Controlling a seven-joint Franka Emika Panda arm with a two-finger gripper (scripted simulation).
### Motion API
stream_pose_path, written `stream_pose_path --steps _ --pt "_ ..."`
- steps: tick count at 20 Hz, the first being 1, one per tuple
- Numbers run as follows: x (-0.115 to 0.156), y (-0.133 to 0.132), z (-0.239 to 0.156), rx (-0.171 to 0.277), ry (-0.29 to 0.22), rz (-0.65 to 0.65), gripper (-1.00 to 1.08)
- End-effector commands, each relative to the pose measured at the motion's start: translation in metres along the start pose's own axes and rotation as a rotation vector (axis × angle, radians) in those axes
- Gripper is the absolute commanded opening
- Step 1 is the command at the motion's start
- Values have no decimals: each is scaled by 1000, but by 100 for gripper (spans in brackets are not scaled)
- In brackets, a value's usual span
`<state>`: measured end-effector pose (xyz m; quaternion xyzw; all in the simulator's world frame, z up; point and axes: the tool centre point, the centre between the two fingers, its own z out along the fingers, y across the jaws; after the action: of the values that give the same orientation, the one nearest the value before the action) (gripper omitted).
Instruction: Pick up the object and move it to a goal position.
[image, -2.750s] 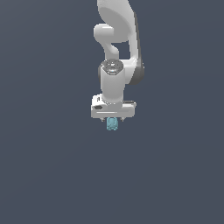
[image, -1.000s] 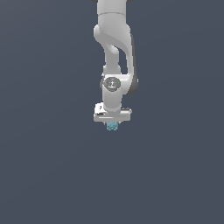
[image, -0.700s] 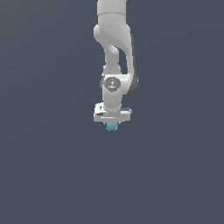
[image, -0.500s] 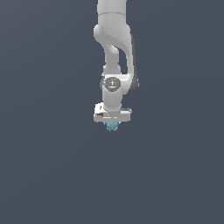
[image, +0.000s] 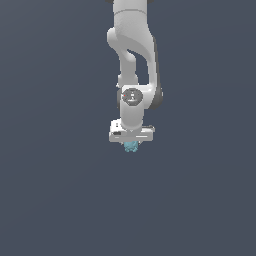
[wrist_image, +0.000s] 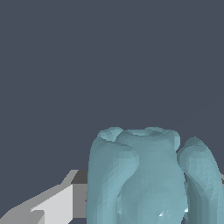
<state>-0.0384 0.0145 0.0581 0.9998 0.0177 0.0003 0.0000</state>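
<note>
- I see the object (image: 131, 146), a small teal lump, hanging just under the gripper (image: 131, 143), with no worktop visible around it.
- The fingers (wrist_image: 57, 203) are clamped on the object, one pale pad pressed against its side in the wrist view.
- I judge it light and rigid; its ridged, bumpy sides could slip or twist.
- I'd keep hold across its narrow middle.

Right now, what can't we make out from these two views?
- Exterior view: the gripper fingertips and grip contact, too small, mostly hidden behind the hand.
- Wrist view: the object lower part, cut off by the frame edge.
- Goal position: no marker shows in either view.
</note>
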Motion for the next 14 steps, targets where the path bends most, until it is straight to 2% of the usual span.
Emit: stream_pose_path --steps 1,14 --pt "11 -6 -8 0 0 0 -100" --pt "87 -40 -54 0 0 0 -100"
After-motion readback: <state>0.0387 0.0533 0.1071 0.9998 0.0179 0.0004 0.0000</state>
